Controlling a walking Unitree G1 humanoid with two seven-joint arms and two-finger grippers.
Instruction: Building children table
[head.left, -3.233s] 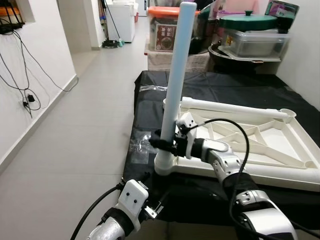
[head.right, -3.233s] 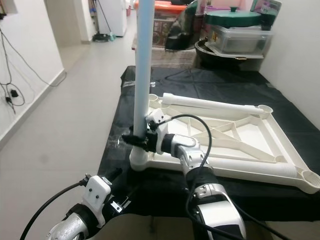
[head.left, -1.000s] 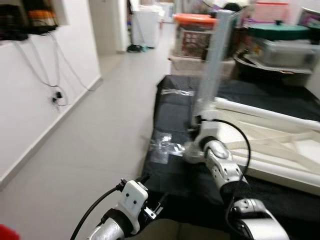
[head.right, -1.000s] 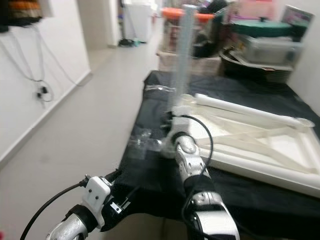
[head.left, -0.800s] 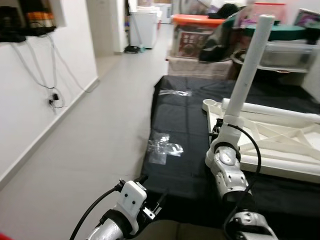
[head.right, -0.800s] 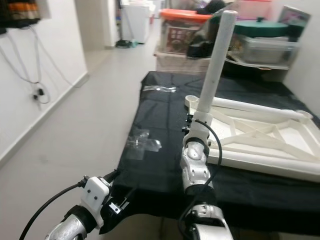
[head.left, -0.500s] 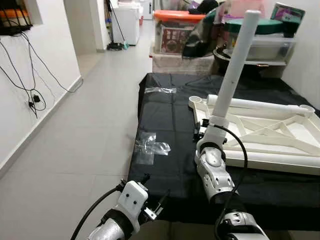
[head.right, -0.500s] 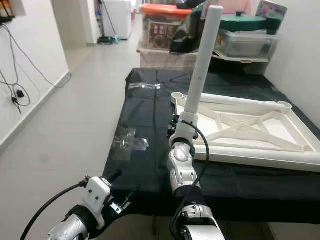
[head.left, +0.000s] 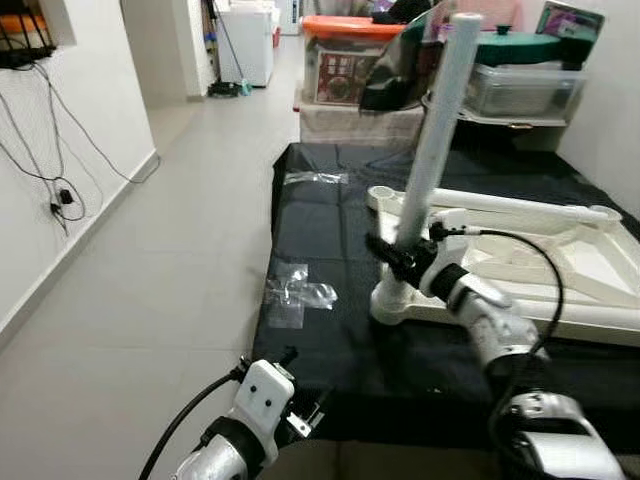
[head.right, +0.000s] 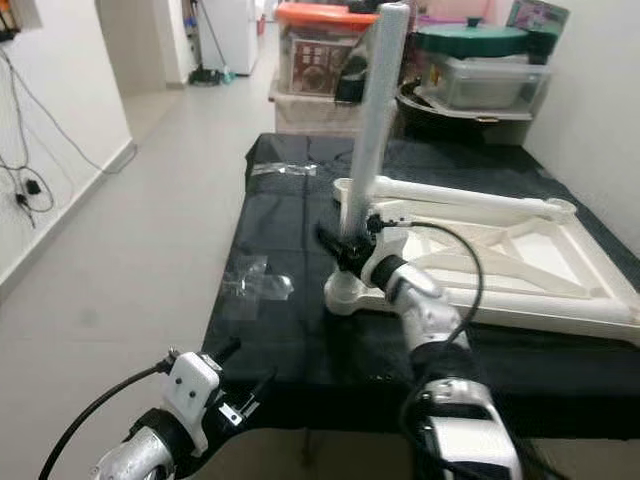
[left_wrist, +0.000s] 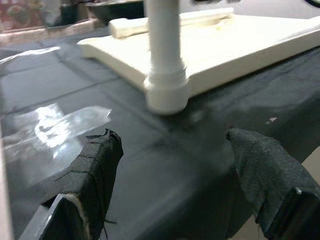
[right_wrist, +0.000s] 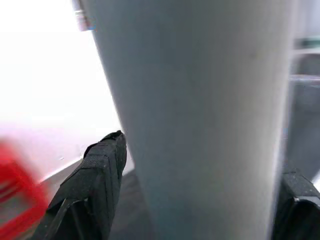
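Note:
A white children's table top (head.left: 560, 262) lies upside down on a black-covered surface (head.left: 330, 230). A white table leg (head.left: 432, 150) stands nearly upright in the near-left corner socket (head.left: 393, 303). My right gripper (head.left: 395, 252) is open around the table leg just above the socket. In the right wrist view the table leg (right_wrist: 200, 115) sits between both black fingers (right_wrist: 102, 175). A second white tube (head.left: 510, 205) lies along the top's far side. My left gripper (left_wrist: 175, 160) is open, low at the near edge, facing the table leg's base (left_wrist: 166, 95).
A crumpled clear plastic scrap (head.left: 298, 292) lies on the black cover, left of the socket. Storage boxes and lidded tubs (head.left: 350, 60) are stacked at the far end. A tiled corridor floor (head.left: 170, 250) runs on the left beside a white wall with hanging cables (head.left: 55, 195).
The head view has swung. My right forearm now reaches in from the right instead of from straight below. The gripper is open around the leg in the corner socket.

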